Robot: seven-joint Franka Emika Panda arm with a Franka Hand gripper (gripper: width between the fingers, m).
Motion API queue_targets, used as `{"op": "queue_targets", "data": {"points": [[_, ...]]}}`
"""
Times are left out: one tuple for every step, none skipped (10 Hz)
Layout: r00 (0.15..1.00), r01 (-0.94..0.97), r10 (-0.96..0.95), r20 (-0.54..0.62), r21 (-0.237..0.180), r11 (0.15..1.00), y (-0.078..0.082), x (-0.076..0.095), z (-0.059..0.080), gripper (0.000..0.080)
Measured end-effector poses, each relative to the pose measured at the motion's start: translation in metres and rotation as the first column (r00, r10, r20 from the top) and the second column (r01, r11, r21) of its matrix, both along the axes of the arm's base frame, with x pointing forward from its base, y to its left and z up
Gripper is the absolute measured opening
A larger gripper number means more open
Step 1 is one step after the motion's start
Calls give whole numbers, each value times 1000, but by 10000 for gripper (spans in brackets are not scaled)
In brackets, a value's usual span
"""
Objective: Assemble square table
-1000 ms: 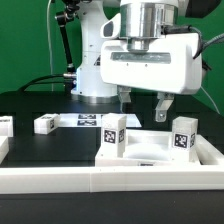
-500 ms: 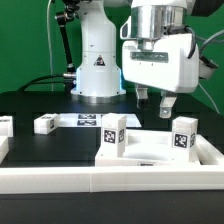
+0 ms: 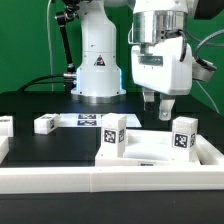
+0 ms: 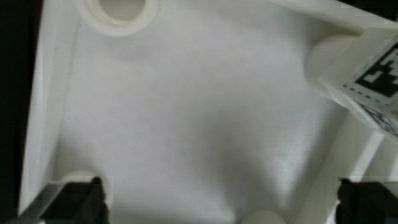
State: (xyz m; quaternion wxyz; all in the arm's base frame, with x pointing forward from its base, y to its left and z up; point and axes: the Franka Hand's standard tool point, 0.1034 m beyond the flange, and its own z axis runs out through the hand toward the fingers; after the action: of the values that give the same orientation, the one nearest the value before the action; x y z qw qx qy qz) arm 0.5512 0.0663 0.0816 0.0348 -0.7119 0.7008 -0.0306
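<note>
**Exterior view.** The arm's fingers (image 3: 166, 107) hang spread wide and empty above the square slab (image 3: 150, 152). The slab lies flat on the black tabletop (image 3: 55, 148) toward the exterior view's right, just behind the long white rail (image 3: 100, 185). Two tagged legs stand upright on the slab: the first leg (image 3: 112, 133) at its corner on the exterior view's left, and the second leg (image 3: 183, 133) at the exterior view's right. The fingers are over the stretch between them, clear of both. Toward the exterior view's left, a third leg (image 3: 45, 124) lies loose on the tabletop near the marker board (image 3: 88, 121). A fourth leg (image 3: 4, 126) shows partly at the frame's edge. The robot base (image 3: 98, 65) stands behind.

**Wrist view.** The slab's white face fills the frame, with a round hole (image 4: 121, 10) near one corner. Both dark fingertips (image 4: 71, 198) are far apart, with nothing gripped between them.
</note>
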Motion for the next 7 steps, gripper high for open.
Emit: {"op": "queue_targets", "data": {"points": [[995, 102, -102, -8, 13, 995, 2, -7, 0, 649], [968, 252, -251, -26, 29, 967, 5, -18, -5, 649], [935, 354, -353, -37, 38, 934, 10, -27, -12, 649], [918, 394, -393, -47, 37, 918, 14, -34, -17, 649], [922, 387, -385, -46, 37, 921, 14, -33, -17, 649], [922, 386, -384, -47, 37, 922, 14, -33, -17, 649], [923, 383, -381, -47, 35, 923, 15, -34, -18, 649]]}}
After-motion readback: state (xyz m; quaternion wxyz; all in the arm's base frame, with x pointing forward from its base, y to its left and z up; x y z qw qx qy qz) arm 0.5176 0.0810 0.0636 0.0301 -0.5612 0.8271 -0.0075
